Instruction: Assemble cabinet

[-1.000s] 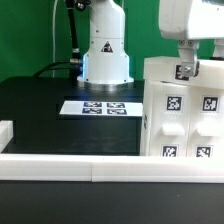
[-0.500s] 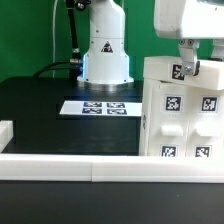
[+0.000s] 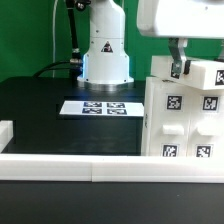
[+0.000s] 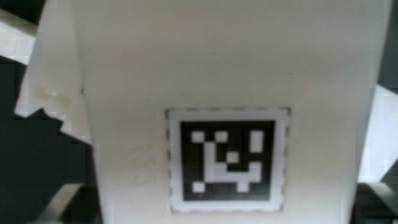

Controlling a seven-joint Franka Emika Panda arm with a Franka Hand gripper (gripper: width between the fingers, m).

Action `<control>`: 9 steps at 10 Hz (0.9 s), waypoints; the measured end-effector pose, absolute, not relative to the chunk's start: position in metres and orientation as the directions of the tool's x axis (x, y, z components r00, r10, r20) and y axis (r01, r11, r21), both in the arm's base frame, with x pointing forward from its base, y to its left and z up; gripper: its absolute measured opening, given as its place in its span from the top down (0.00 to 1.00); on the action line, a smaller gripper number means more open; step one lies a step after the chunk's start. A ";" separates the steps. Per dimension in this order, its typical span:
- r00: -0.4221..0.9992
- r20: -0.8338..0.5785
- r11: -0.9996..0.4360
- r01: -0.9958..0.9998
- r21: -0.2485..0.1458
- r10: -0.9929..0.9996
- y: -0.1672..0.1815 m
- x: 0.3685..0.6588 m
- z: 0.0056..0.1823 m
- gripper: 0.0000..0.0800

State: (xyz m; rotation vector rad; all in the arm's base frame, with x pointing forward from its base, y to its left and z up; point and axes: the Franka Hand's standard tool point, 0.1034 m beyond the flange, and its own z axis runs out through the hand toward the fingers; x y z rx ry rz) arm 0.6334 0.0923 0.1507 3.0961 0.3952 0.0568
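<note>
At the exterior view's right edge stands the cabinet point(image 3: 180, 125), a white box-shaped body on the black tabletop point(image 3: 50, 115), its far side cut off by the frame. Its front shows four black-and-white tags in two rows, the lowest pair partly hidden behind the white rail point(image 3: 70, 165) that runs across the foreground. A smaller white panel point(image 3: 200, 72) lies tilted along the cabinet's top edge. The fingers point(image 3: 178, 68) come down onto this panel from the arm's white housing, which is cropped at the top; they sit on either side of a small tag and appear to pinch the panel, though the contact is too small to see clearly. The wrist view is filled by one white panel surface point(image 4: 214, 90) bearing a single tag, blurred, with the fingers visible in the bottom corners. Behind, the marker board point(image 3: 100, 107) lies flat before the robot base point(image 3: 105, 50).
</note>
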 end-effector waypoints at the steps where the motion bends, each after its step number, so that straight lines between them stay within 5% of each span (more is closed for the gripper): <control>1: 0.991 0.053 -0.993 0.118 0.022 0.119 0.090 0.636 0.151 0.30; 9: 0.777 0.080 -0.781 -0.624 -0.029 -0.624 0.074 0.640 0.151 0.30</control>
